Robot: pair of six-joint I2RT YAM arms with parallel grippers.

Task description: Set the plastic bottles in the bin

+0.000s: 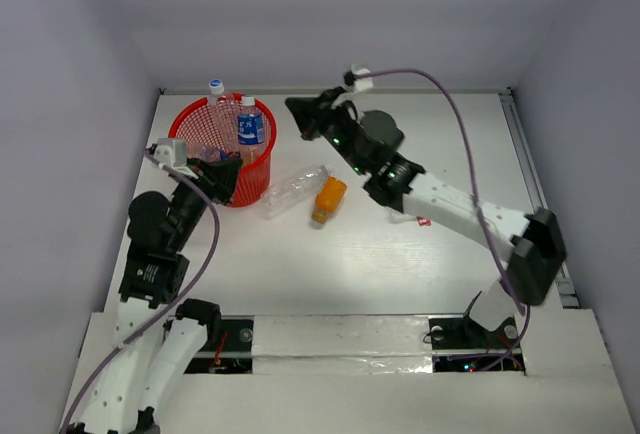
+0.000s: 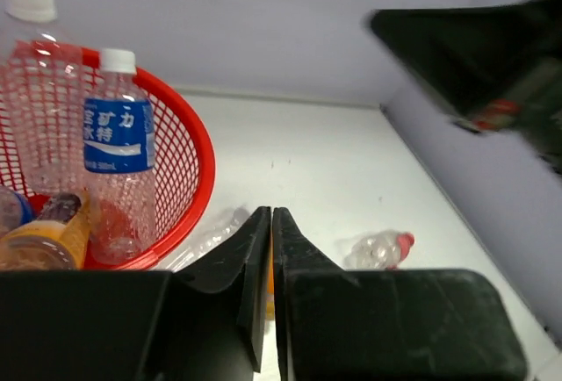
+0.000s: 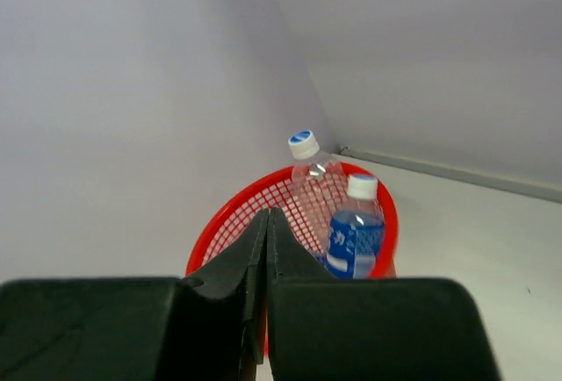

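The red mesh bin [image 1: 258, 176] stands at the back left. In it are a clear blue-capped bottle [image 1: 216, 90], a blue-labelled bottle [image 1: 250, 127] and, in the left wrist view, an orange-yellow bottle [image 2: 44, 236]. A plain clear bottle [image 1: 296, 190] and an orange bottle [image 1: 327, 200] lie on the table right of the bin. A clear red-capped bottle [image 2: 382, 248] lies further right, mostly hidden under the right arm in the top view. My left gripper [image 1: 233, 166] is shut and empty at the bin's near right rim. My right gripper [image 1: 294, 106] is shut and empty, raised right of the bin.
White walls enclose the table at the back and both sides. The right arm [image 1: 450, 204] stretches across the right half of the table above the red-capped bottle. A metal rail [image 1: 528, 169] runs along the right edge.
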